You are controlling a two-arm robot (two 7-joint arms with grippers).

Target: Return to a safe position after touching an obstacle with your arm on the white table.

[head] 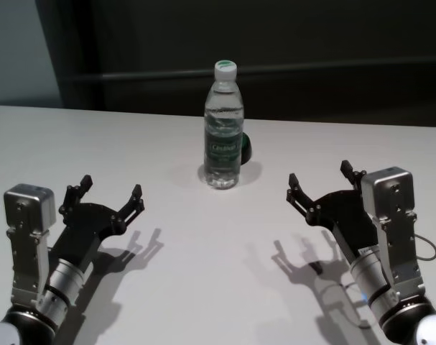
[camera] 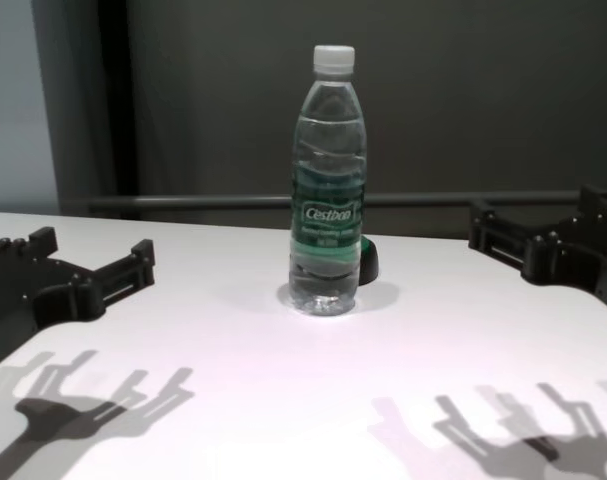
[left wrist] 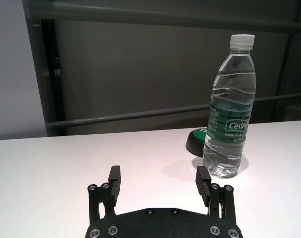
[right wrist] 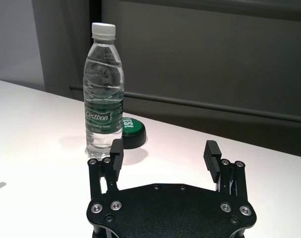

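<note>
The obstacle, a tall clear water bottle (head: 223,133) with a white cap and a green Cestbon label, stands upright at the middle of the white table (head: 203,287). It also shows in the left wrist view (left wrist: 230,114), the right wrist view (right wrist: 104,94) and the chest view (camera: 328,190). My left gripper (head: 110,195) is open and empty, held above the table at the near left, well apart from the bottle. My right gripper (head: 322,183) is open and empty at the near right, also apart from it. Both show in their wrist views, left (left wrist: 160,183) and right (right wrist: 164,157).
A small dark green-and-black rounded object (head: 245,149) lies just behind the bottle, to its right; it shows in the right wrist view (right wrist: 131,131) too. A dark wall with a horizontal rail (camera: 183,202) runs behind the table's far edge.
</note>
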